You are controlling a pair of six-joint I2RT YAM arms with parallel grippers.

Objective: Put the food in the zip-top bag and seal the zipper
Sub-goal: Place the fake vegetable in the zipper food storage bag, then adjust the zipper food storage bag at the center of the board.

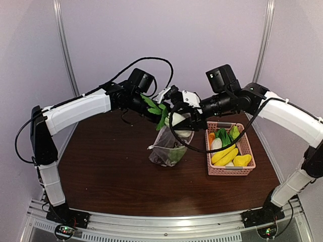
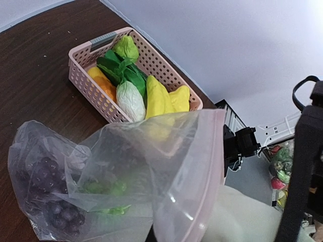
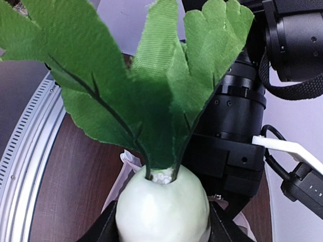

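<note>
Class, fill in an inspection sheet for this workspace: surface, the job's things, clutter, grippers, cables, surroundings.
surface: dark brown table, no spills seen.
job's things: zip-top bag stands with its mouth up, grapes and a green piece inside; white radish hangs above the mouth; bananas and other food lie in the pink basket.
clutter: nothing seen.
grippers: left gripper shut, apparently pinching the bag's mouth edge; right gripper half open, gripping the radish.
cables: a black cable from the right arm droops across bag and basket.
surroundings: pale walls; metal rail at the near edge.
</note>
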